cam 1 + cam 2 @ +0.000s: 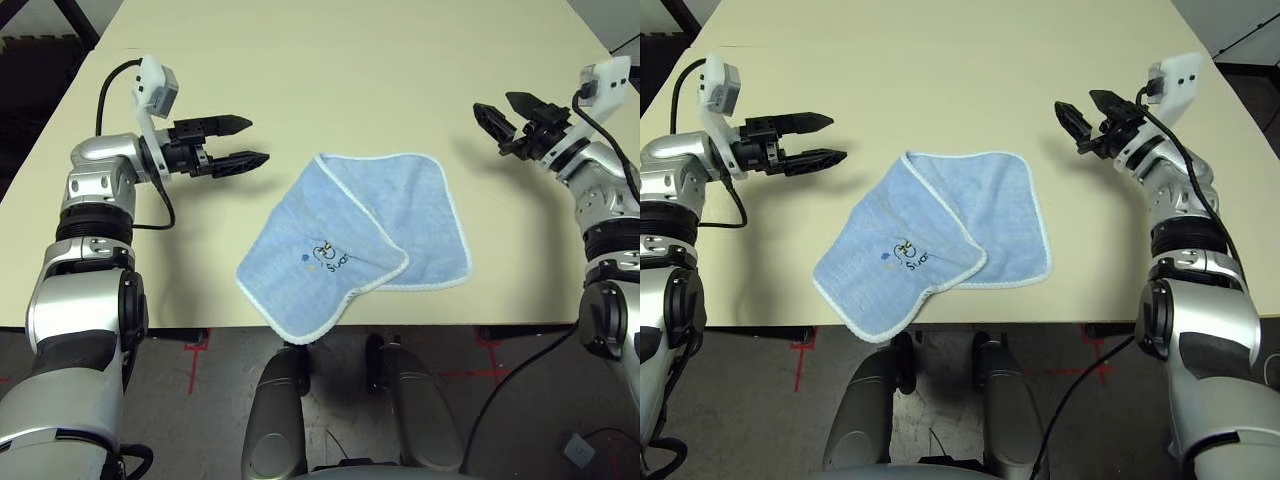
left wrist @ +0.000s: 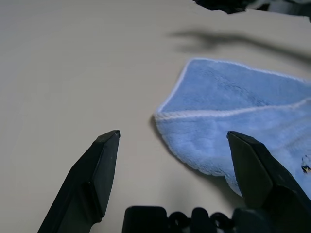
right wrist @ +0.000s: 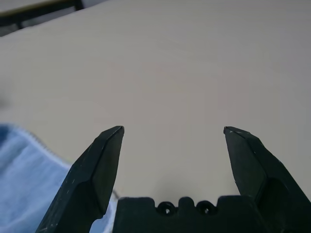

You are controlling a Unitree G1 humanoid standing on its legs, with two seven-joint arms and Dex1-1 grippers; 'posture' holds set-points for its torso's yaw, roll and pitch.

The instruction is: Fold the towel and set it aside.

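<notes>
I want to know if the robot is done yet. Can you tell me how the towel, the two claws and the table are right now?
towel: lying on the table, folded over itself, logo facing up, one corner hanging past the near edge, nothing holding it.
left gripper: open, empty, apart from the towel.
right gripper: open, empty, off to the towel's other side.
table: bears just the towel.

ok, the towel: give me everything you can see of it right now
The towel is light blue terry cloth with white stitched edging and a small embroidered cartoon logo with dark lettering on its upper layer. It lies flat on the beige table near the front edge, folded over itself unevenly: one flap crosses diagonally over the other layer, and its lower corner reaches just past the table edge. Nothing touches it but the table; both grippers are apart from it.
</notes>
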